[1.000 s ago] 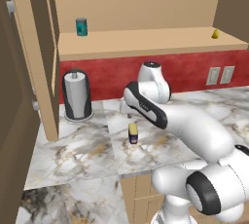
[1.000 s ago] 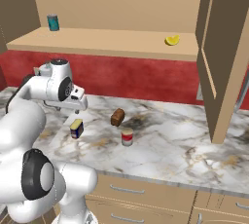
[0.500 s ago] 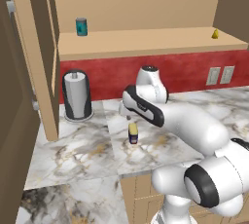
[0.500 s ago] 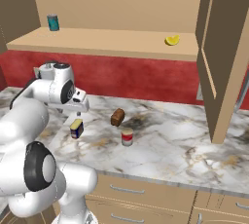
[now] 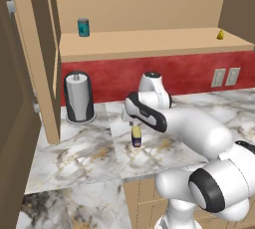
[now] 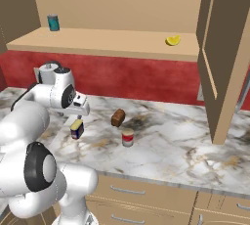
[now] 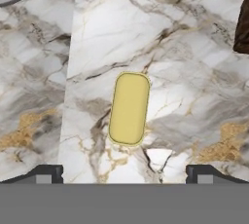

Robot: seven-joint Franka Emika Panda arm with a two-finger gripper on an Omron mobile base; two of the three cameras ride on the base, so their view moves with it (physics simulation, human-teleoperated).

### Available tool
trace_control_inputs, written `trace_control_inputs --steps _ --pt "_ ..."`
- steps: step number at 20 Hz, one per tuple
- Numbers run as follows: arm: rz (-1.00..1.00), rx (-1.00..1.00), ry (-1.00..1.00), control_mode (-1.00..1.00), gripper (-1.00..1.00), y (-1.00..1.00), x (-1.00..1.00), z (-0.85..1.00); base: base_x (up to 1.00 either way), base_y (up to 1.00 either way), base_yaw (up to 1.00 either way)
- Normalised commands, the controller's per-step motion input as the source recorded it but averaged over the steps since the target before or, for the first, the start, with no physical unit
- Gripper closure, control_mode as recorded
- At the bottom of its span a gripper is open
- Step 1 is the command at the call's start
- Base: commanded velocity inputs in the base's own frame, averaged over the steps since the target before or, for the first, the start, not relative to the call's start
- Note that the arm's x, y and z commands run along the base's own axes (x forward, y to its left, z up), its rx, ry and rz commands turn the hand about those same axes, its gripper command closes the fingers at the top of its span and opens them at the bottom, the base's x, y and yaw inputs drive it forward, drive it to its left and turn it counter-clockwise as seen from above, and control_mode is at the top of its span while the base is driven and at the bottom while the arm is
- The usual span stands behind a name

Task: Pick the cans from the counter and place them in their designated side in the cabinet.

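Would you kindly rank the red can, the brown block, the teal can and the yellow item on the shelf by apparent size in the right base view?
1. red can
2. brown block, close to the red can, so unsure
3. teal can, farther away
4. yellow item, farther away

Even, bright, diffuse rendered light throughout; no glare or blur, everything sharp to the edges. The white-grey marble counter (image 7: 194,72) below the pincer (image 7: 124,173) shows only faint, soft shading around the yellow-topped dark blue can (image 7: 129,107).
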Motion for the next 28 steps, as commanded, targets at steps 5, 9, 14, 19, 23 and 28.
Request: trace_control_inputs --steps 5,9,14,19,23,28 --pt "0.00 0.00 0.00 -1.00 -1.00 0.00 0.00 -0.17 0.00 0.00 0.00" --pt "0.00 0.00 0.00 -1.00 -1.00 0.00 0.07 -0.22 0.00 0.00 0.00" --pt "0.00 0.00 0.00 -1.00 -1.00 0.00 0.16 -0.24 0.00 0.00 0.00" --pt "0.00 0.00 0.00 -1.00 -1.00 0.02 0.06 -0.21 0.00 0.00 0.00" --pt "0.00 0.00 0.00 -1.00 -1.00 0.02 0.00 -0.19 0.00 0.00 0.00" --pt "0.00 0.00 0.00 -1.00 -1.00 0.01 0.00 -0.19 0.00 0.00 0.00"
